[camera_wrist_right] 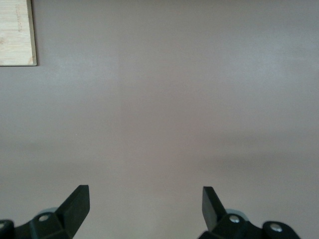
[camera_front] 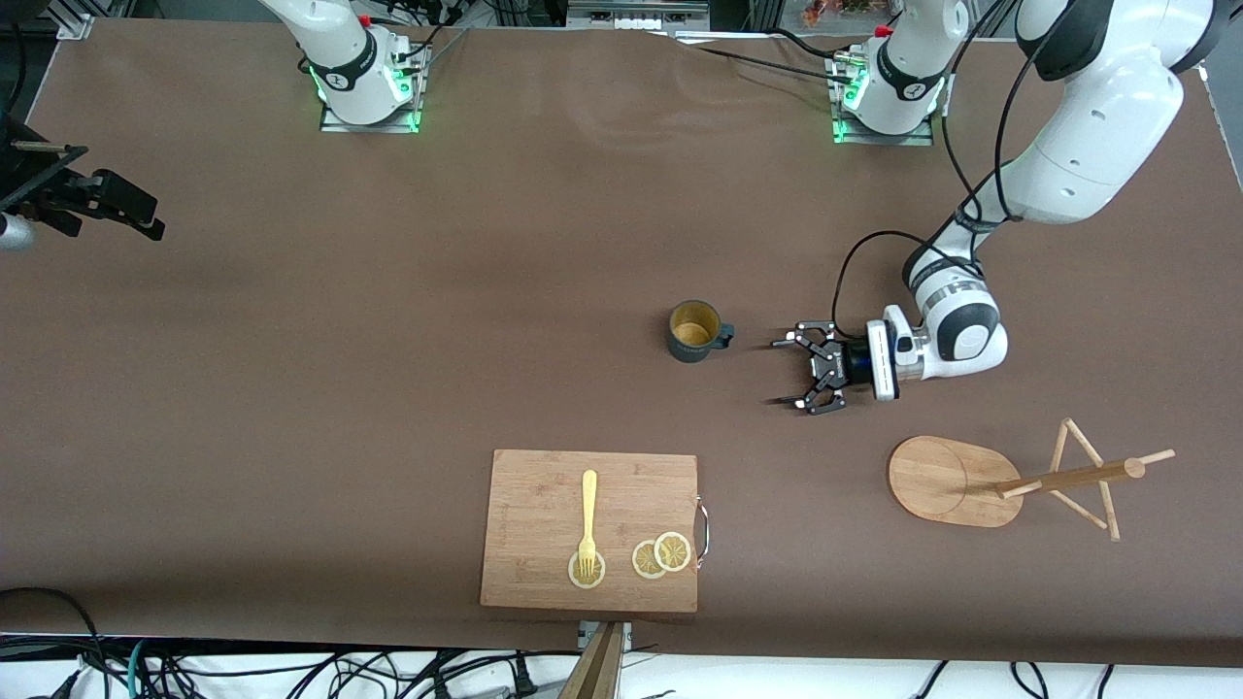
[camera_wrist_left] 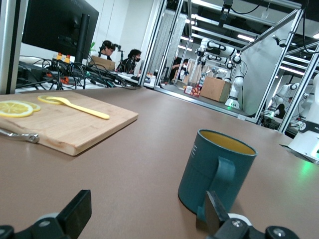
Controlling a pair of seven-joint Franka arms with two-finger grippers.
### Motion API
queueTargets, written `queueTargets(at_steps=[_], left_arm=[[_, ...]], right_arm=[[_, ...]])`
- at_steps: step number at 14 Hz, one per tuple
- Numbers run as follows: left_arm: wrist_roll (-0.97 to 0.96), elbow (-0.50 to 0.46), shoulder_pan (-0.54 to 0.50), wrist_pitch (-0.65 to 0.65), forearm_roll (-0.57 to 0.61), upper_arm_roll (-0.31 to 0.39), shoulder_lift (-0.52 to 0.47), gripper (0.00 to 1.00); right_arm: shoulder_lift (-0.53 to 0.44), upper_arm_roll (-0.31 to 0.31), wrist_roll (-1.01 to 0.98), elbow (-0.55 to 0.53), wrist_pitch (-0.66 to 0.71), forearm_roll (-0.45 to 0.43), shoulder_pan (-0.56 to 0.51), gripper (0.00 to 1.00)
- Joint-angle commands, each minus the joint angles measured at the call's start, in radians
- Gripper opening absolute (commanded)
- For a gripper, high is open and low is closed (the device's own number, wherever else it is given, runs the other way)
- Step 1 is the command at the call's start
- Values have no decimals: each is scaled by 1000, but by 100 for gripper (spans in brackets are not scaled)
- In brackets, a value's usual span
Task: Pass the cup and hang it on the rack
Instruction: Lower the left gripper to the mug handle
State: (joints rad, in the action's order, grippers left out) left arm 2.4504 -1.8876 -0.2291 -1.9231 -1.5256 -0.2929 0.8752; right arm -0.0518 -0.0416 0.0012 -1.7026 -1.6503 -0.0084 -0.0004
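Observation:
The dark teal cup stands upright near the table's middle, yellowish inside, its handle turned toward the left arm's end. My left gripper lies low over the table beside it, open, fingers pointing at the cup with a short gap between. In the left wrist view the cup sits just ahead of one fingertip, off the midline of the left gripper. The bamboo rack stands on its oval base, nearer the front camera, toward the left arm's end. My right gripper is open over bare tablecloth, holding nothing.
A rectangular wooden cutting board lies near the table's front edge with a yellow fork and lemon slices on it. Its corner shows in the right wrist view. Brown cloth covers the table.

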Motion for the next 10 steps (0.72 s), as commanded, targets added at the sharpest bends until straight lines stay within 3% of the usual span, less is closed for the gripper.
queueTargets(at_steps=[1,10], left_arm=[[77,31,-1,18,-30,-14,31,100],[217,-74,24,21,-22,-32,-11,100]], right_arm=[[27,-9,16,41,7,-4,-1,100],[27,-6,14,40,7,-2,5,100]])
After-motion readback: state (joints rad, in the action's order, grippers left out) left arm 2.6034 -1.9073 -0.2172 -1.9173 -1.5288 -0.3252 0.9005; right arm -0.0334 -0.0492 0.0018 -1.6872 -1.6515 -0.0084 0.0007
